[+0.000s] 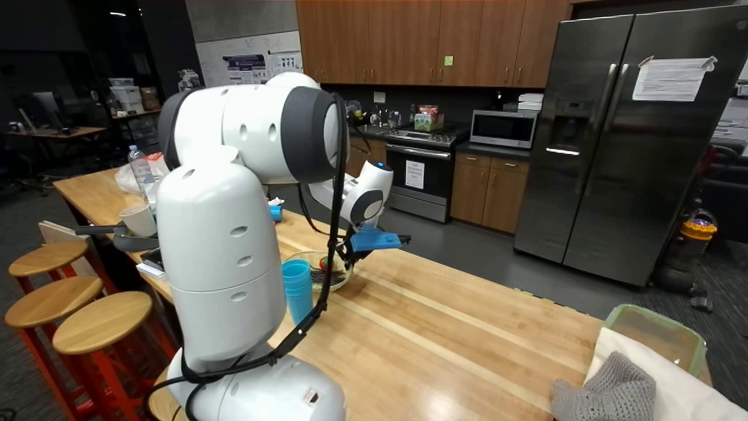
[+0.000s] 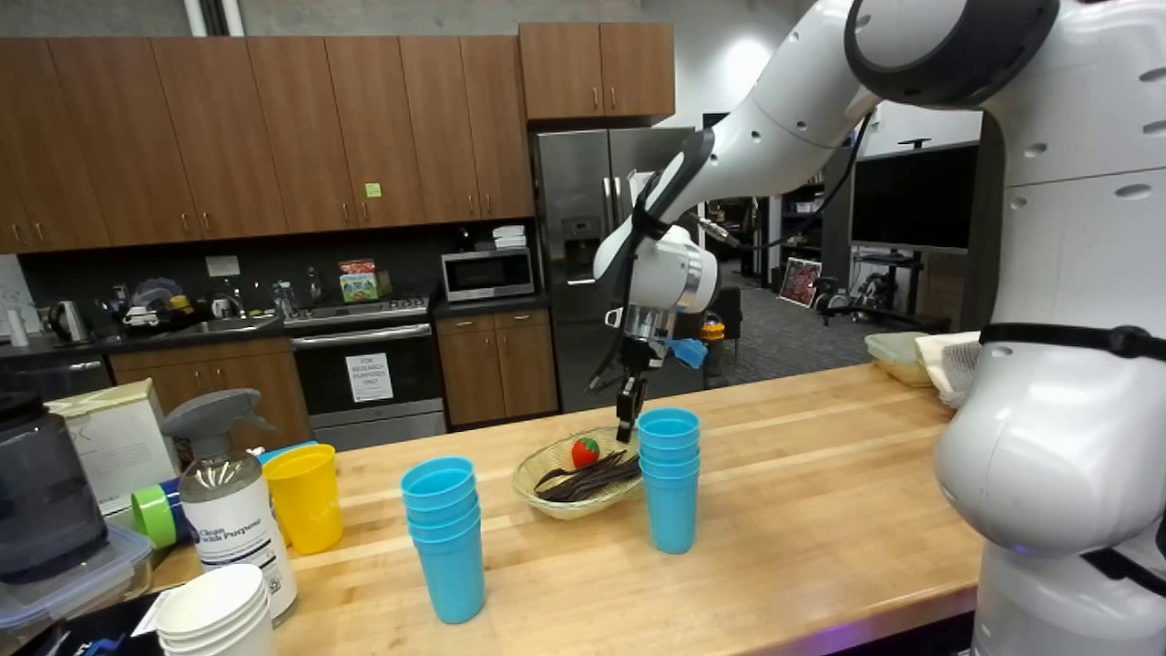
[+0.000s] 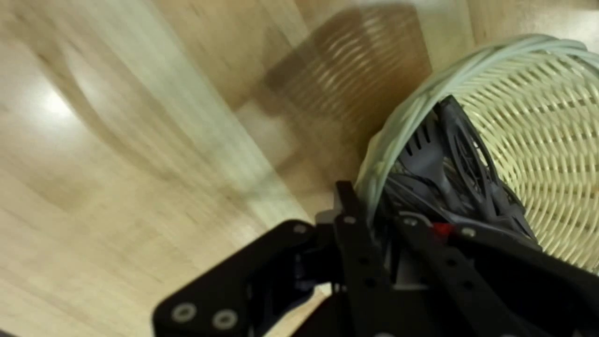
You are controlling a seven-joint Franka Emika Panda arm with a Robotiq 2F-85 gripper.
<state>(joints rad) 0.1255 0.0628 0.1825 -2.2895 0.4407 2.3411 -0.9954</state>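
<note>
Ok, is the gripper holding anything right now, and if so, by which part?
Yes, the basket, by its rim: in the wrist view the gripper is closed over it, one finger outside the basket, the other inside.

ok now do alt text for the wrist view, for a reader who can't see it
A black gripper pinches a pale woven basket of dark cutlery by its rim, a wooden tabletop beneath. A red thing, mostly hidden by the gripper, shows beside the cutlery.
</note>
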